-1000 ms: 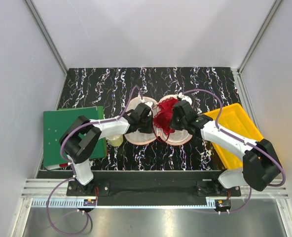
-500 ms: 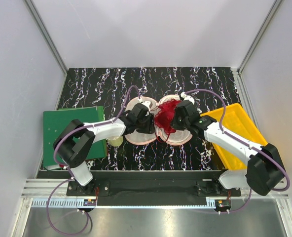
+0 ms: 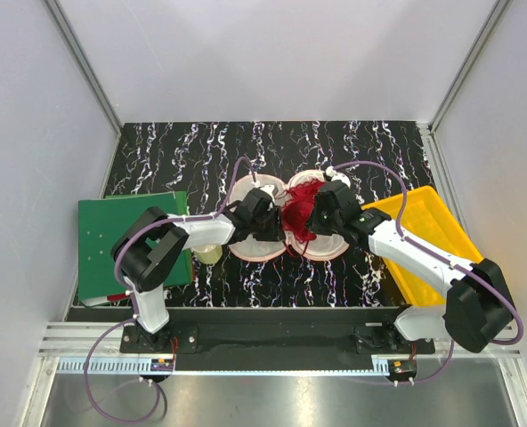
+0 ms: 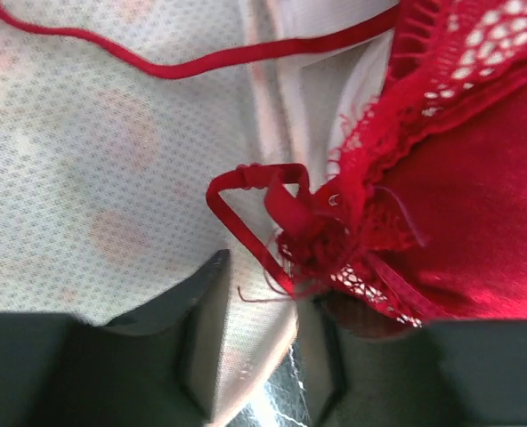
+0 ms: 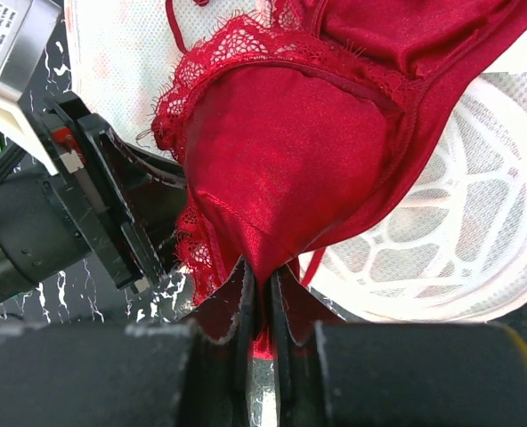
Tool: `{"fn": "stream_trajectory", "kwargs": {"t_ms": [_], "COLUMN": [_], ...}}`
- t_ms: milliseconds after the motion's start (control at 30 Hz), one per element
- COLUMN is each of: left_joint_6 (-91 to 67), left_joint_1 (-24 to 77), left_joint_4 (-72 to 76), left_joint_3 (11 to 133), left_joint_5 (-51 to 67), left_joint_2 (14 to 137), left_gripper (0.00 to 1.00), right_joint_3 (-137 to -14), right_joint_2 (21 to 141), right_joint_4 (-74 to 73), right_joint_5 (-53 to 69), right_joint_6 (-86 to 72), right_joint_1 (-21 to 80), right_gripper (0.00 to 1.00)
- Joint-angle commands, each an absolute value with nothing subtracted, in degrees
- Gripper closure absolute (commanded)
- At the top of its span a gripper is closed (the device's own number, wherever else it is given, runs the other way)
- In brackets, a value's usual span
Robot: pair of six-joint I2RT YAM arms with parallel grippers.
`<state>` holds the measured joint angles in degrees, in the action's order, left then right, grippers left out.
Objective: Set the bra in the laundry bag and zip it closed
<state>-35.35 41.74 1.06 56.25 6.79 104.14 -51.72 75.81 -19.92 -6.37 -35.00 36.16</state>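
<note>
The laundry bag point(image 3: 246, 246) lies open in the middle of the table, its white mesh lining up. The red lacy bra point(image 3: 300, 209) lies over the bag's middle and right lobe. My left gripper point(image 3: 268, 222) is at the bag's middle; in the left wrist view point(image 4: 268, 307) its jaws are closing on the bag's mesh rim point(image 4: 237, 347), next to the bra's strap and lace point(image 4: 317, 231). My right gripper point(image 3: 321, 211) is shut on the bra's satin cup point(image 5: 290, 151) and holds it over the mesh lining point(image 5: 459, 222); the right wrist view shows its jaws pinched together point(image 5: 265, 280).
A yellow plastic tray point(image 3: 424, 236) stands at the right under my right arm. A green board point(image 3: 134, 240) lies at the left edge. A small pale yellow object point(image 3: 208, 254) sits under my left forearm.
My right gripper has moved a little back and to the right with the bra. My left arm's elbow has swung out and back; its gripper has stayed at the bag's middle.
</note>
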Motion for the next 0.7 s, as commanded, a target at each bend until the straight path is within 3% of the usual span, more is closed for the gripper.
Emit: {"fn": "stream_trajectory", "kwargs": {"t_ms": [0,267,667], "left_joint_6": [-36.3,-32.5,-28.6], "left_joint_1": [41.7,41.7,41.2], "left_joint_4": [3.2,-2.7,-5.0], "left_joint_3": [57.7,60.6,65.1], "left_joint_5": [4.8,-2.2,-7.9], "left_joint_2": [105.5,103.0,96.4], "left_gripper": [0.7,1.0,1.0], "right_joint_3": [-52.7,-51.7,-50.1], "right_joint_2": [74.0,71.9,70.9], "right_joint_4": [-20.2,-21.6,-23.6], "right_joint_5": [-5.4,-6.5,-10.1], "right_joint_6": [-36.1,-35.8,-29.5], "right_joint_1": [35.8,35.7,31.5], "right_gripper": [1.0,1.0,1.0]}}
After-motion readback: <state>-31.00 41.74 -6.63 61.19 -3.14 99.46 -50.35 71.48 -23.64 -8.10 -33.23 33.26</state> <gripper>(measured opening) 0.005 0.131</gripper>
